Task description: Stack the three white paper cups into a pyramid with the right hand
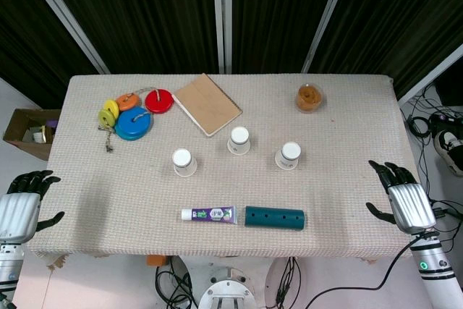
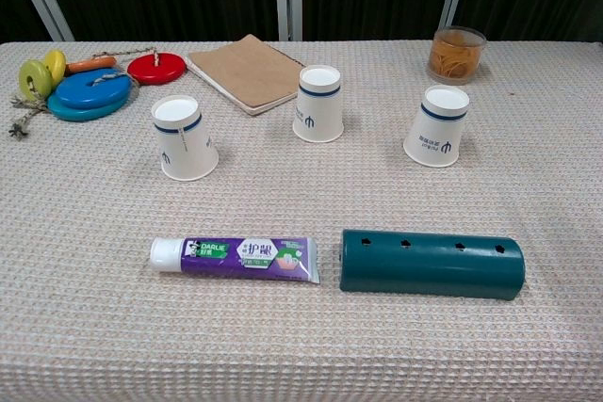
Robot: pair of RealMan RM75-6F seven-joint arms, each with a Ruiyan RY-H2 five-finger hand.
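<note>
Three white paper cups stand upside down and apart on the table: a left cup (image 1: 184,162) (image 2: 184,136), a middle cup (image 1: 239,140) (image 2: 318,104), and a right cup (image 1: 288,155) (image 2: 438,125). My right hand (image 1: 400,197) hovers off the table's right edge, fingers spread, holding nothing, well right of the right cup. My left hand (image 1: 24,202) hangs off the left edge, fingers apart and empty. Neither hand appears in the chest view.
A toothpaste tube (image 1: 208,214) (image 2: 236,259) and a teal perforated half-cylinder (image 1: 275,217) (image 2: 431,264) lie near the front edge. Behind the cups are a brown notebook (image 1: 207,103), coloured discs on a cord (image 1: 132,114), and a jar of rubber bands (image 1: 309,97).
</note>
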